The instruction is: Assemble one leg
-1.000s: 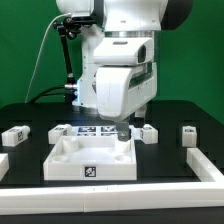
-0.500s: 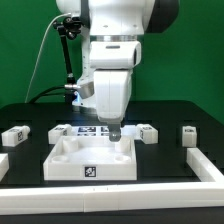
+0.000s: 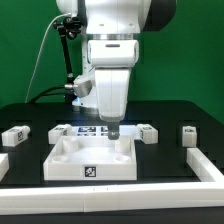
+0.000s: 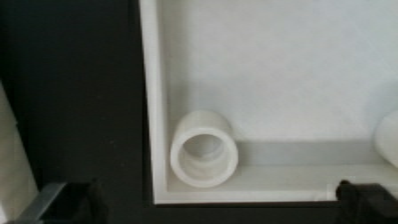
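The white tray-like panel [image 3: 62, 157] with a raised rim lies at the table's middle, a tag on its front wall. My gripper [image 3: 113, 129] hangs over its back rim, open and empty. In the wrist view the fingertips [image 4: 71, 200] stand wide apart at either side of the gripper [image 4: 214, 205], with the panel's rim [image 4: 153, 100] and a rounded corner socket [image 4: 205, 150] below. Small white tagged legs lie on the table: two [image 3: 15, 133] at the exterior view's left, one [image 3: 148, 131] just right of the gripper, one [image 3: 187, 135] further right.
The marker board [image 3: 80, 130] lies behind the panel. A long white rail [image 3: 110, 191] runs along the table's front and up the exterior view's right side [image 3: 208, 165]. Another white part [image 3: 3, 161] shows at the left edge.
The arm and gripper have shifted a little toward the exterior view's left along the panel's back rim. The gripper stays open. No part has moved.
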